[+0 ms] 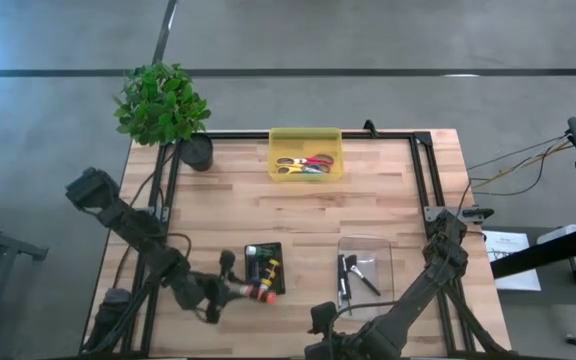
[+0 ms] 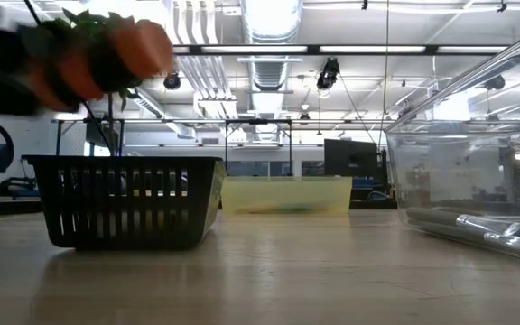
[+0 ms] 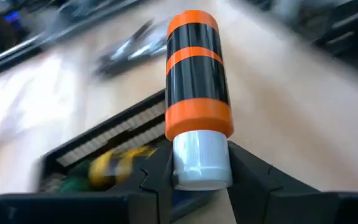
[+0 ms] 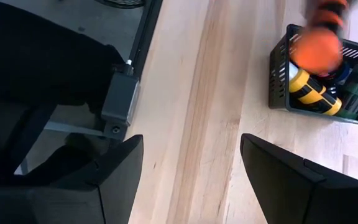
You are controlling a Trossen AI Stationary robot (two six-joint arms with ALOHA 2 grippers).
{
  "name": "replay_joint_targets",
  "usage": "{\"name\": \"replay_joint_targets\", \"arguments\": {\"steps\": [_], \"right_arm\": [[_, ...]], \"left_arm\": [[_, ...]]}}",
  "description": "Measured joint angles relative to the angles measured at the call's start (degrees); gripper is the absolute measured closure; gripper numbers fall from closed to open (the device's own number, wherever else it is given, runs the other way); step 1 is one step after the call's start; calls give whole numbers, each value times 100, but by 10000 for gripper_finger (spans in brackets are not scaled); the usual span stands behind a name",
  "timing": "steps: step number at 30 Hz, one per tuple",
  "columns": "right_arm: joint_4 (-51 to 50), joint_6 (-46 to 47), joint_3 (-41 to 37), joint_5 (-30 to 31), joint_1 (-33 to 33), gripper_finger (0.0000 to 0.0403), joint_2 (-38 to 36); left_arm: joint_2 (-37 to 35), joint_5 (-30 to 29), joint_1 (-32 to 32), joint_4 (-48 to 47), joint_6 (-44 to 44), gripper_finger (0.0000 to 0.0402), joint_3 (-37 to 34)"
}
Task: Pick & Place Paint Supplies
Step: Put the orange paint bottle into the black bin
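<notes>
**Left arm carrying an orange tube at the black basket; right arm idle**

The table (image 1: 298, 200) holds, from largest to smallest, a clear tray (image 1: 366, 275) with dark-handled brushes (image 1: 356, 274) on the right, a yellow bin (image 1: 306, 155) at the far edge with scissors-like items inside, and a black basket (image 1: 265, 268) near the front left. A potted plant (image 1: 164, 105) stands at the far left corner.

The left gripper (image 3: 197, 180) is clamped on the white cap of an orange tube (image 3: 196, 84) banded in black, and holds it raised just beside the basket's near-left edge. The low view shows the tube off the table, above basket height. Yellow and green tubes (image 4: 314, 87) lie in the basket.

The right gripper (image 4: 191, 165) sits at the front edge of the table, jaws spread wide and empty.

Judgement: the step in hand is the transfer of one tube. Whether it is going into the basket or coming out cannot be told. If going in, the next move calls for carrying it over the rim and lowering before release; the grip on the cap alone leaves the long body free to swing.
</notes>
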Motion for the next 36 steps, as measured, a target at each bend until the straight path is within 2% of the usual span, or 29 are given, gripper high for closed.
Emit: {"name": "replay_joint_targets", "arguments": {"steps": [3,8,19,21,25,28,31,36], "right_arm": [[-1,-2,0,0,0,136,0],[2,0,0,1,5,136,0],[9,17,-61,2,28,136,0],[11,20,-66,4,28,136,0],[13,44,-66,4,36,136,0],[17,45,-66,4,37,136,0],[15,44,-66,4,37,136,0],[15,61,-66,6,37,136,0]], "left_arm": [[-57,-84,325,-486,-11,284,82],[-30,218,775,-636,-23,284,157],[-30,193,817,-893,-464,282,122],[-30,194,815,-896,-479,250,122],[-30,170,821,-906,-481,162,122],[-30,171,821,-908,-481,117,122],[-30,174,821,-912,-481,96,122],[-32,8,818,-936,-458,95,122]]}}
